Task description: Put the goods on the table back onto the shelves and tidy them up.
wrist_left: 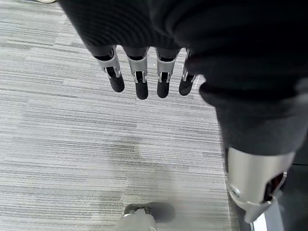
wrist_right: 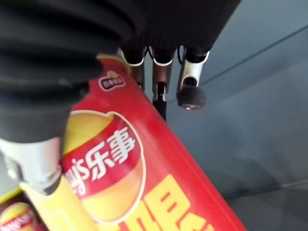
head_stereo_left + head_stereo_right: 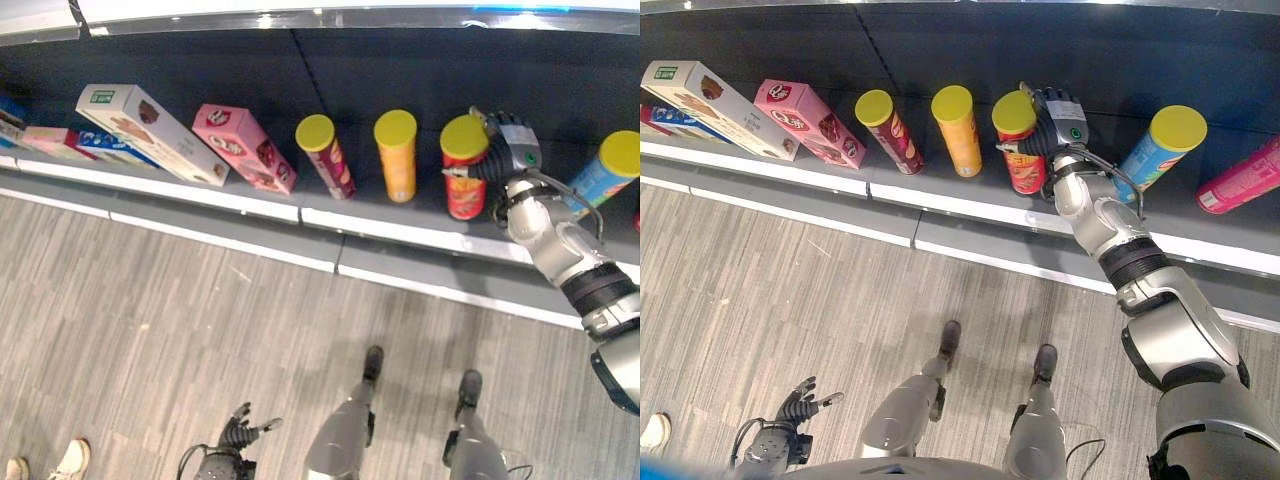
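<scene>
My right hand (image 3: 1058, 122) grips the red can (image 3: 1020, 143); four yellow-lidded cans and several boxes line the shelf (image 3: 940, 205); my left hand (image 1: 139, 77) hangs open.

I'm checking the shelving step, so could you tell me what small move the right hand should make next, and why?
Probably open the right hand and draw it back. The red can it grips already stands on the shelf, in line with the orange can and dark red can, so it seems placed. The left hand hangs open near the floor.
</scene>
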